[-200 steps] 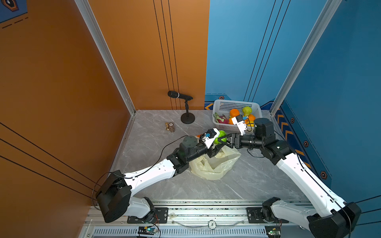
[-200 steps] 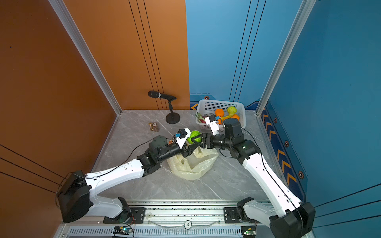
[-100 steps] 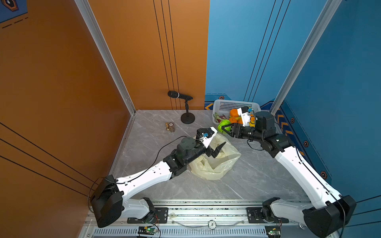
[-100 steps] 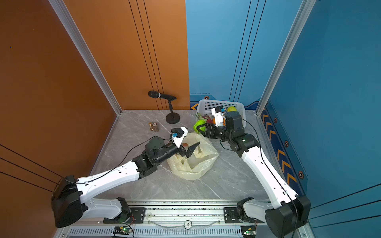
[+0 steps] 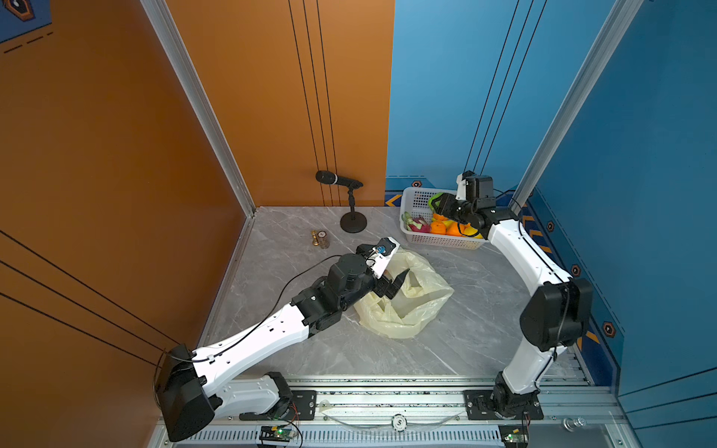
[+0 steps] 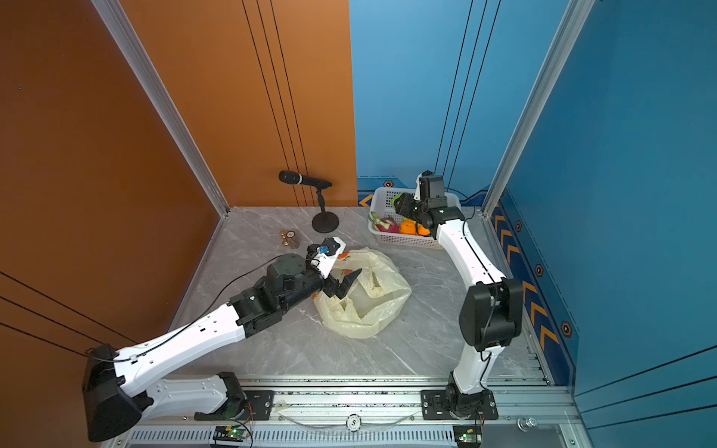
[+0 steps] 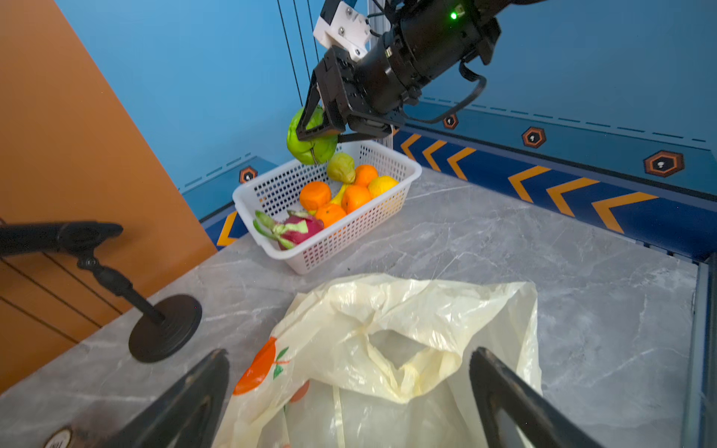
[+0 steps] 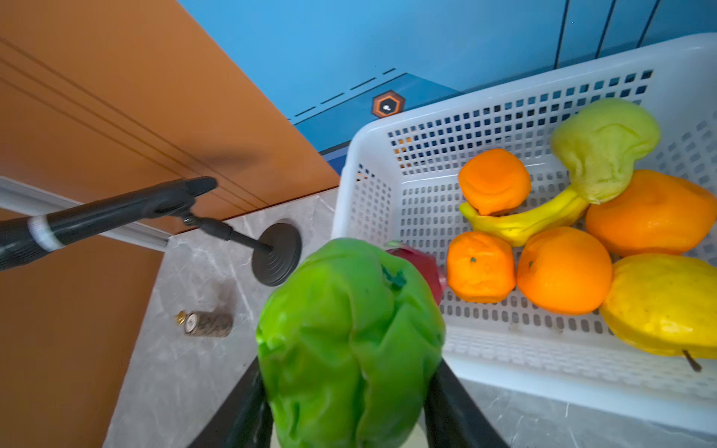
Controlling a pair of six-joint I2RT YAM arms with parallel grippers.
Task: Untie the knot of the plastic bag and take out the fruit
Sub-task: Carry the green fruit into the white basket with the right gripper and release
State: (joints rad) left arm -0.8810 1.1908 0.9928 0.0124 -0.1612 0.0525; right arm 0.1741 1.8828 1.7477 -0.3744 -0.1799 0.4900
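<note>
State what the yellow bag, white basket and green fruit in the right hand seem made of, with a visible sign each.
The bag: thin plastic film, glossy and translucent; it crinkles and slumps. The basket: rigid moulded plastic, smooth white, with regular holes. The green fruit: probably soft foam or rubber; its shiny skin is creased and dented.

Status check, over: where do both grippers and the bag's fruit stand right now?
Left gripper open, over plastic bag. Right gripper shut on green fruit, above white basket. Bag untied, slumped open. Nothing in the way.
</note>
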